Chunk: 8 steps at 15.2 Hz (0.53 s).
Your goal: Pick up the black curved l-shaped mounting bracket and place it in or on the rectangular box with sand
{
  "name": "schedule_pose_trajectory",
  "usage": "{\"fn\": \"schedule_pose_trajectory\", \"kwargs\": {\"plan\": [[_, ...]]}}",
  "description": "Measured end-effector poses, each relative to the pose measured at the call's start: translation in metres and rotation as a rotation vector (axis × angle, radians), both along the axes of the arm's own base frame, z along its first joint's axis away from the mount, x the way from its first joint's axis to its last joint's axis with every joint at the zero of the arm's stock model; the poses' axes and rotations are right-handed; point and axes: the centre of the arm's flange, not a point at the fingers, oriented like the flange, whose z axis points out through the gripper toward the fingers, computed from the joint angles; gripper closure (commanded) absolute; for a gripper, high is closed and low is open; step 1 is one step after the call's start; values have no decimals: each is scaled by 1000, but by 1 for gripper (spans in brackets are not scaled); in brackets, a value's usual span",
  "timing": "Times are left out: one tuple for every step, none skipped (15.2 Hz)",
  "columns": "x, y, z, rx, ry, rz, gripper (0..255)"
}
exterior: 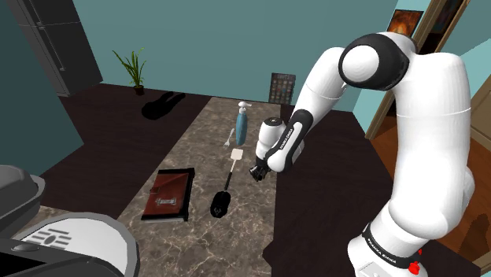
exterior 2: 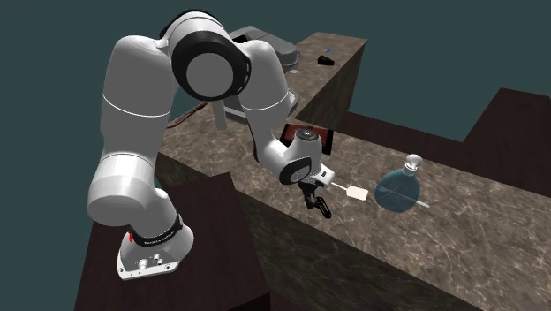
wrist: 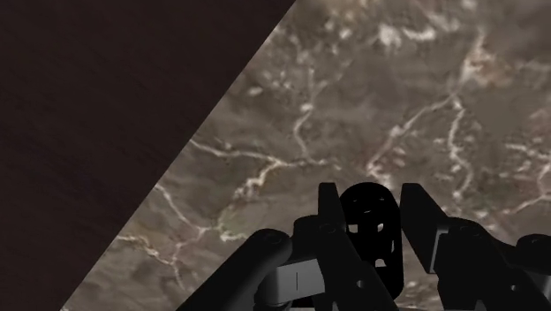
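gripper (wrist: 369, 191) clamps 1 black bracket (wrist: 366, 225) | 1 reddish-brown box (exterior: 167, 194) | 1 blue spray bottle (exterior: 241, 127) | 1 long-handled utensil (exterior: 221, 203) | marble counter (exterior: 206, 130), dark floor (exterior: 102, 134), teal walls (exterior: 197, 43)

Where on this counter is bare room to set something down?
The marble counter is bare under the gripper, which clasps the black bracket, out to its edge, and beyond the blue bottle. It is also bare between the brown box and the white-headed tool.
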Motion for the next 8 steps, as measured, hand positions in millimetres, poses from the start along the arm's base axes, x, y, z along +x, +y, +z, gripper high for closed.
{"fn": "schedule_pose_trajectory", "kwargs": {"plan": [[0, 0, 0, 0, 0, -1, 255], [0, 0, 0, 0, 1, -1, 255], [0, -2, 0, 0, 2, -4, 255], [0, -2, 0, 0, 2, -3, 255], [-1, -5, 1, -2, 6, -8, 255], [-2, -6, 3, -2, 9, -11, 255], [-2, -6, 8, -3, 10, -12, 255], [-3, -7, 13, -3, 10, -13, 255]]}}
